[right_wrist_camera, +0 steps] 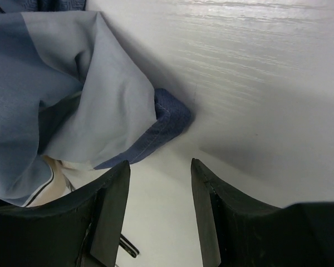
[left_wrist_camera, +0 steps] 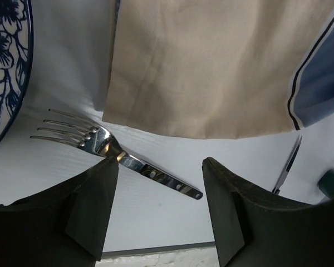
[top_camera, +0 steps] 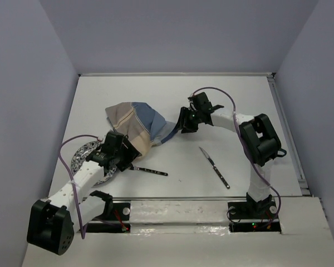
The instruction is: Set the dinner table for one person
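Note:
The white dinner table [top_camera: 234, 105] carries a crumpled blue-and-beige checked placemat [top_camera: 134, 125], also seen in the left wrist view [left_wrist_camera: 200, 67] and the right wrist view [right_wrist_camera: 67, 94]. A blue-patterned plate [top_camera: 82, 156] lies at the left, its rim in the left wrist view [left_wrist_camera: 5, 61]. A fork [top_camera: 150, 171] lies near the front; the left wrist view shows it [left_wrist_camera: 122, 158] just beyond my open, empty left gripper [left_wrist_camera: 158, 167], which hovers just right of the plate. My right gripper [top_camera: 185, 123] is open and empty [right_wrist_camera: 158, 167] just beside the placemat's right corner. A knife [top_camera: 214, 167] lies right of centre.
Grey walls enclose the table on three sides. A metal rail [top_camera: 172, 199] runs along the near edge between the arm bases.

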Robot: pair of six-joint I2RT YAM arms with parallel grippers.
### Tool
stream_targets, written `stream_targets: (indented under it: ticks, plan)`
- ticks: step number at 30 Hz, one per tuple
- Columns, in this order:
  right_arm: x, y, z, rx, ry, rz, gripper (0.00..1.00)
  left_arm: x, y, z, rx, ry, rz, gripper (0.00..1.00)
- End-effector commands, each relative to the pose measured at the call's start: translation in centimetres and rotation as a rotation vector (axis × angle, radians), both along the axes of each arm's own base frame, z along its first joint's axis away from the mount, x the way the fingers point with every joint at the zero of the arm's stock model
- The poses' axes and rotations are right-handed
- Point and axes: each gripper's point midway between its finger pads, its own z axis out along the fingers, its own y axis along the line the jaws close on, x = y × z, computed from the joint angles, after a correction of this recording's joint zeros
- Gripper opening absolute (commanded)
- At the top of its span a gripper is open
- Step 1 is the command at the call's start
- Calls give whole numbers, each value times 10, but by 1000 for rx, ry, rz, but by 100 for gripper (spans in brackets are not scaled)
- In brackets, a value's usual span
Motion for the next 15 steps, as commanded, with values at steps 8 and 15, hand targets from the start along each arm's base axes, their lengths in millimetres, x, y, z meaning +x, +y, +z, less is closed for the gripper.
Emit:
stream_targets:
  ticks: [8, 15]
  plan:
    - [-1, 33, 13, 158, -27, 146, 55, 4, -27, 3, -57, -3, -14, 77]
    - [14, 32, 2, 138, -36, 129, 56, 12, -23, -3, 265, -7, -202, 79]
